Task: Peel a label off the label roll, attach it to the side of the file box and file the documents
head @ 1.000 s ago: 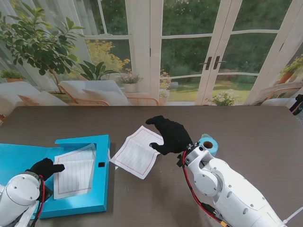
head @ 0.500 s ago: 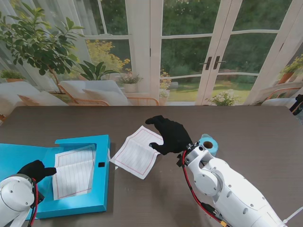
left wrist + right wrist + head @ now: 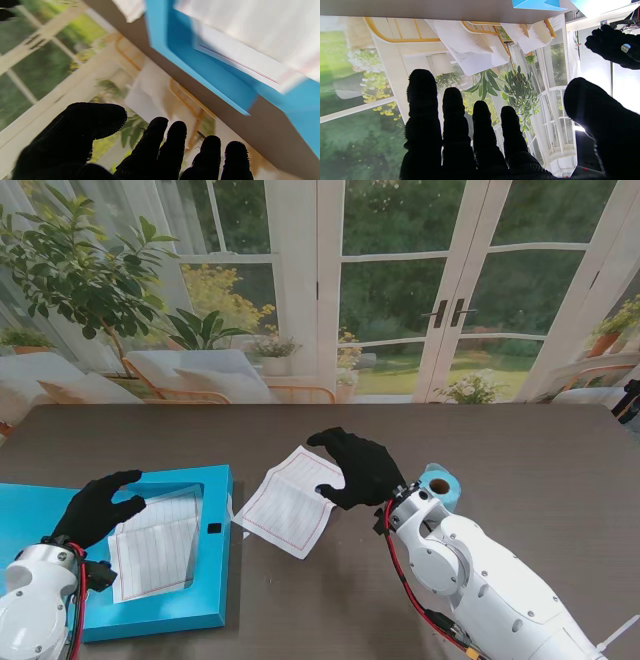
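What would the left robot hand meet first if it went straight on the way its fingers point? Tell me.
Probably nothing at once: the left robot hand is open above the file box, fingers aimed over the box's far edge. If it is low enough, that edge comes first; height is unclear.

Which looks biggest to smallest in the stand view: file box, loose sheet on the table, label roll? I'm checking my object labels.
1. File box, clearly the largest.
2. Loose sheet, mid-sized; the right hand covers one corner.
3. Label roll, smallest, though the right arm hides part of it.
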